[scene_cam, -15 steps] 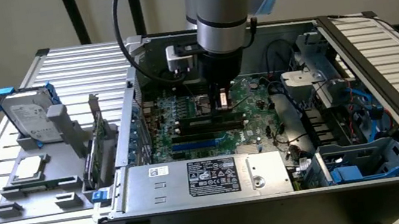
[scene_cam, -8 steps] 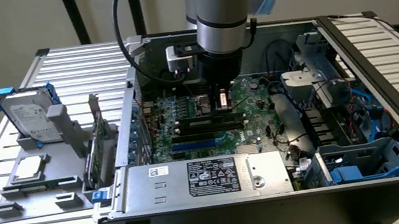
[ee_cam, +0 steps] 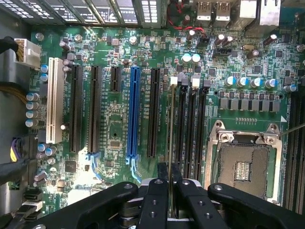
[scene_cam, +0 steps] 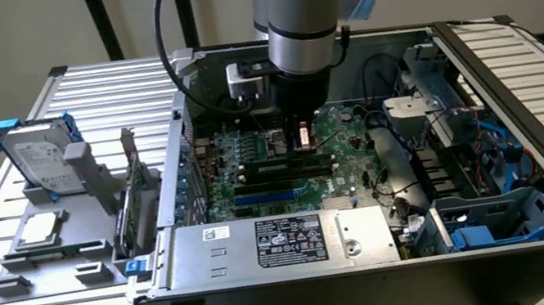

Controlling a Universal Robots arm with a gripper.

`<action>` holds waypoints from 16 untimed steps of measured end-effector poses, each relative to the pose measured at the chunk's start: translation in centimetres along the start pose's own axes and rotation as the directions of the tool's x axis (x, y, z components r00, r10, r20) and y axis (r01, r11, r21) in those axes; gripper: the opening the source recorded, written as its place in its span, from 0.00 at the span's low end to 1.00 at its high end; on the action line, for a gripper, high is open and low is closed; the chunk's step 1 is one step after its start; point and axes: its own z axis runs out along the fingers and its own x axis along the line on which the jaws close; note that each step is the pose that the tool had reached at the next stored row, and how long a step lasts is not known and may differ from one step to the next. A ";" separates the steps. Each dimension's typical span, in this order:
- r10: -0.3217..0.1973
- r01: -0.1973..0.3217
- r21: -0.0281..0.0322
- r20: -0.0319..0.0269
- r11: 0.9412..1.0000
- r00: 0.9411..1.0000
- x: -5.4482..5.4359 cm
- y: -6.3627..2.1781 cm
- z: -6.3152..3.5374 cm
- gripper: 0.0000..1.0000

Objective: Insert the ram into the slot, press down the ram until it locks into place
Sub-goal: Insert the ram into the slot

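In the wrist view, the gripper (ee_cam: pixel 169 172) is pinching the ram (ee_cam: pixel 170 124), fingers nearly closed on its flat faces around mid-length. The stick is showing edge-on, a thin line running along the slot (ee_cam: pixel 173 84) with the white end latch, between the long black expansion connector (ee_cam: pixel 154 112) and the other memory sockets. I cannot tell whether it is touching the slot yet. By the look of it, this is a light, stiff, thin board, and a fragile one. The mid-length hold on the upper edge is sparing the contacts, and any push wants to go straight and even.

In the exterior view, the arm (scene_cam: pixel 300 23) is standing near vertical, wrist pointing straight down into the open case (scene_cam: pixel 474 69). The gripper (scene_cam: pixel 302 132) is hanging low over the motherboard (scene_cam: pixel 346 128), just beyond the blue connector strip (scene_cam: pixel 269 197).
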 end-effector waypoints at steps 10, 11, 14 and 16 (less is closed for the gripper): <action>0.000 0.000 -0.002 0.000 1.000 1.000 0.0 -0.04 0.17 0.13; 0.000 0.000 -0.002 0.000 1.000 1.000 0.0 -0.14 0.30 0.13; 0.000 0.000 -0.002 0.000 1.000 1.000 -0.1 -0.15 0.47 0.13; 0.000 0.000 -0.002 0.000 1.000 1.000 -0.1 -0.16 0.51 0.13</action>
